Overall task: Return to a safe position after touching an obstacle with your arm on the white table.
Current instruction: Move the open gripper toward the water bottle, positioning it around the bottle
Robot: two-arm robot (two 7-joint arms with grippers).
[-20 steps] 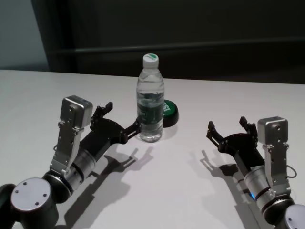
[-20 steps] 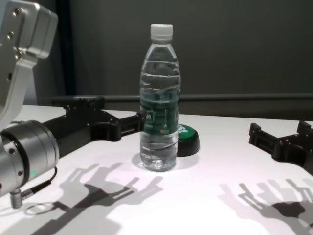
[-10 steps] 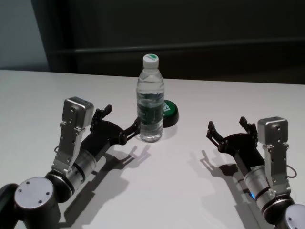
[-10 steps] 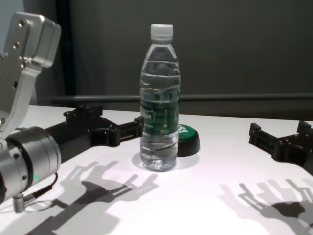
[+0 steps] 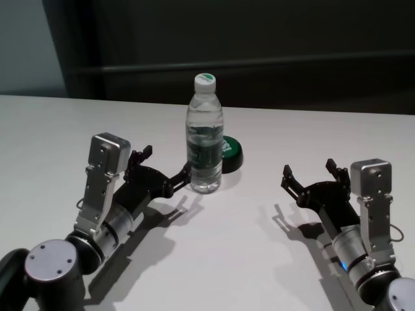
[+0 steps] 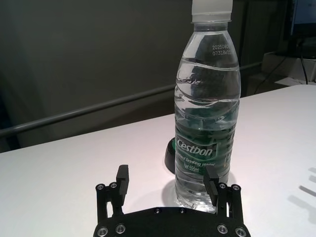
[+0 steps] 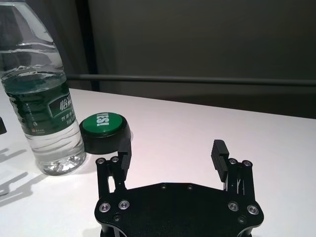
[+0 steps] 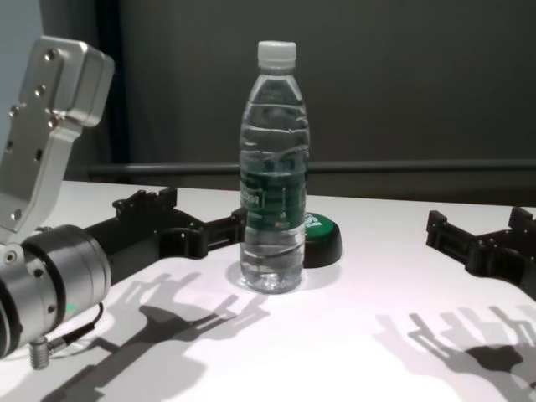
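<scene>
Jaws apart on both grippers; bottle (image 5: 205, 136) stands upright on table (image 5: 246, 246), cap up.

Both arms had brushed silver cylindrical forearm segments, boxy silver wrist housings dotted with small screws, and matte black forked left end effector (image 5: 166, 170) and right end effector (image 5: 309, 175), silver-screwed plates.

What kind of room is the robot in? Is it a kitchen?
Probably not a kitchen; it looks like a robot test room. There is just a plain white table, one water bottle and a black button with a green top, before a dark bare wall.
</scene>
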